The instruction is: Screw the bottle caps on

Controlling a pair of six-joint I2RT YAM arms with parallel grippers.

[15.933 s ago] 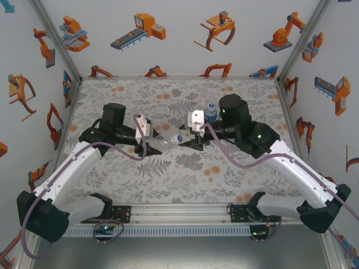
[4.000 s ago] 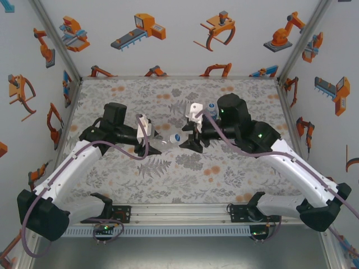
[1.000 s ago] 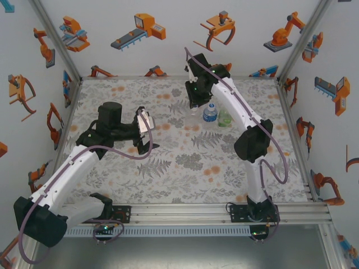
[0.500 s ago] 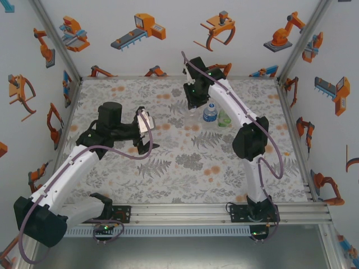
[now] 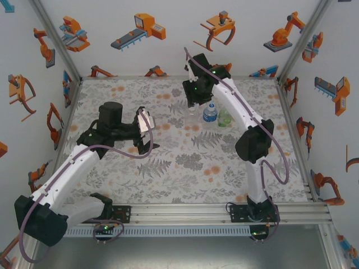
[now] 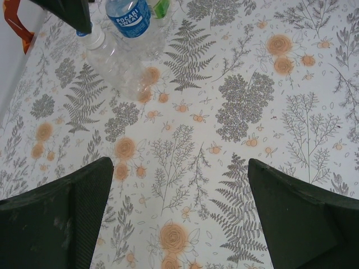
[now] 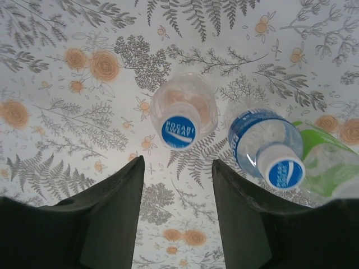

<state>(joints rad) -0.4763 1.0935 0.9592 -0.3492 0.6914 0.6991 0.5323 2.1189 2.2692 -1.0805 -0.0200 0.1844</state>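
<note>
Three bottles stand upright together at the far middle of the table: a clear bottle, a blue-label bottle and a green bottle. A white cap with a blue printed top sits on the clear bottle, and another cap on the blue-label one. My right gripper hangs open just above and beside the clear bottle's cap, nothing between its fingers. My left gripper stands wide open and empty over bare table, the clear bottle farther out.
The flowered table mat lies bare between the arms and the front rail. The back wall stands close behind the bottles. The right arm's elbow is raised over the right half of the table.
In the last second the right arm swayed slightly over the bottles. Four seconds ago it was at the table's middle beside the left gripper. The left arm stays still.
</note>
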